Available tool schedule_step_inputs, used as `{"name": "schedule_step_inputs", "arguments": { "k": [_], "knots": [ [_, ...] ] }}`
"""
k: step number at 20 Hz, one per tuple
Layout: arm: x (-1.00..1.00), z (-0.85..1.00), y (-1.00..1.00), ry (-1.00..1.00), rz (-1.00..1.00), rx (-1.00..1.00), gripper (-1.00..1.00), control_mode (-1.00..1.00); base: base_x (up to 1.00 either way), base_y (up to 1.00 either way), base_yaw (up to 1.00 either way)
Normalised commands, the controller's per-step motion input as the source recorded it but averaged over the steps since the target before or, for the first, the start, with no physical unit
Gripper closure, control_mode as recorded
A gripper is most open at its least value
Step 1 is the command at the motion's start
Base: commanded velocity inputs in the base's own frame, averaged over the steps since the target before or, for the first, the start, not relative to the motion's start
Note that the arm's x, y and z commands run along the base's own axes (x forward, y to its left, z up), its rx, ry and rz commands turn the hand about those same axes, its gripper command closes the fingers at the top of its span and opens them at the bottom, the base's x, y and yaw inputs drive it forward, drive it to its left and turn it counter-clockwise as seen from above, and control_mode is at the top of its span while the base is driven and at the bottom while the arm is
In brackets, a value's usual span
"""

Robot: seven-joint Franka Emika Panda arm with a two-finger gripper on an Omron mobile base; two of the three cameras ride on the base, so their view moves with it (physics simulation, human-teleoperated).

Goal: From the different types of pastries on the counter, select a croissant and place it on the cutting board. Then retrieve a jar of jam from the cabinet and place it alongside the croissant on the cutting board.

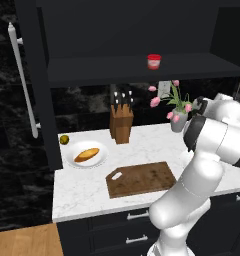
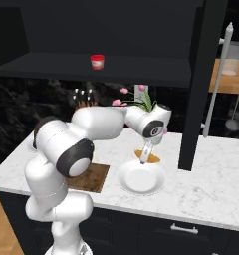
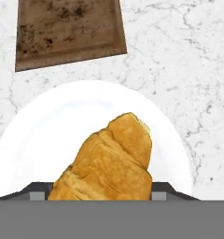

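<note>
The black cabinet (image 1: 137, 30) takes up the top of the left base view, its door swung wide with the white bar handle (image 1: 23, 82) at the left edge, presumably so the shelf can be reached later. Below it the white marble surface (image 1: 87, 192) spreads across the middle of the frame.

The cutting board (image 1: 141, 179) lies bare at the centre of that view, handle hole toward the left, and looks to be waiting for both items. Left of it a white plate (image 1: 86, 155) carries the longer loaf (image 1: 86, 154), the pastry not wanted.

In the right base view the arm reaches over to a second white plate (image 2: 140, 179) at centre frame, and the hand (image 2: 144, 157) hangs just above that plate's far rim with something golden at its tips. In the hand view the croissant (image 3: 111, 163) sits between the finger bases with the plate beneath it, so the hand appears clamped on it, just lifted or about to lift; contact with the plate I cannot tell.

The jam jar (image 1: 154, 61), red-lidded, stands on the cabinet shelf, upper middle of the frame, untouched.
</note>
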Motion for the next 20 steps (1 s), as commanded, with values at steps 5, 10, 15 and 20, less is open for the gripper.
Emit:
{"name": "schedule_step_inputs", "arguments": {
  "k": [5, 10, 15, 20],
  "knots": [
    [0.04, 0.17, 0.52, 0.10, 0.10, 0.00, 1.00, -1.00, 0.00, 0.00, 0.00],
    [-0.06, -0.08, 0.57, 0.00, 0.18, 0.00, 1.00, -1.00, 0.00, 0.00, 0.00],
    [-0.40, -0.08, 0.64, -0.03, 0.21, 0.00, 1.00, -1.00, 0.00, 0.00, 0.00],
    [-0.58, -0.04, 0.59, -0.13, 0.12, 0.00, 1.00, -1.00, 0.00, 0.00, 0.00]
  ]
}}
